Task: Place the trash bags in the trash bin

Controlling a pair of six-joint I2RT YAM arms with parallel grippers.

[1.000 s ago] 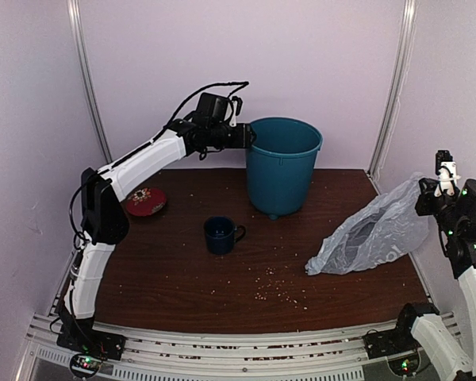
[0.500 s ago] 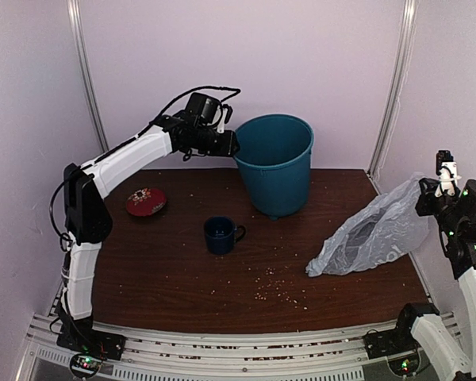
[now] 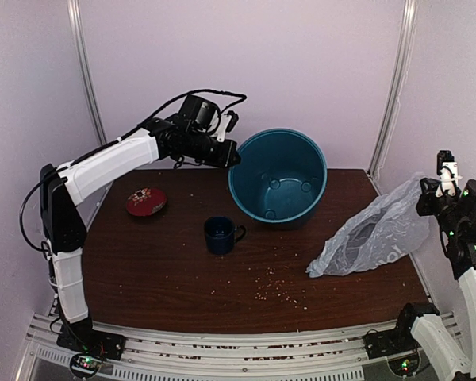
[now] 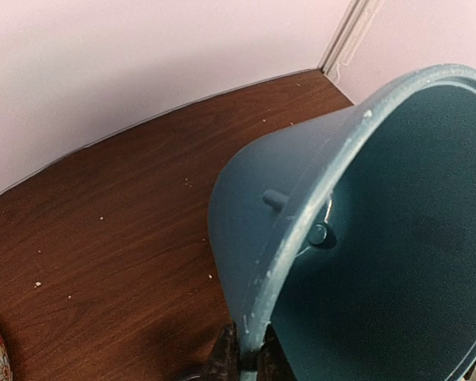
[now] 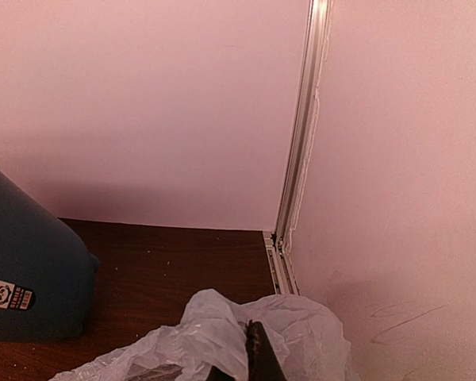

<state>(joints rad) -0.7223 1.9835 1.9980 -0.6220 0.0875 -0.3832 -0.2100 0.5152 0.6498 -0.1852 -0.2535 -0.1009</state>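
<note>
While bin (image 3: 278,176) tilts, left fingers (image 4: 224,359): clamped on its rim.
Right fingers (image 5: 259,353): pinched on bag (image 3: 373,234), draped onto surface (image 3: 182,270).

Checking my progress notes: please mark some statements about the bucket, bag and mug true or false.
1. The round teal plastic bucket stands upright. False: it is tilted, its rim pinched by the left gripper.
2. The right gripper is shut on the translucent pale plastic bag. True.
3. The bag is inside the bucket. False: it lies on the table, apart.
4. The small dark blue mug stands upright. True.
</note>
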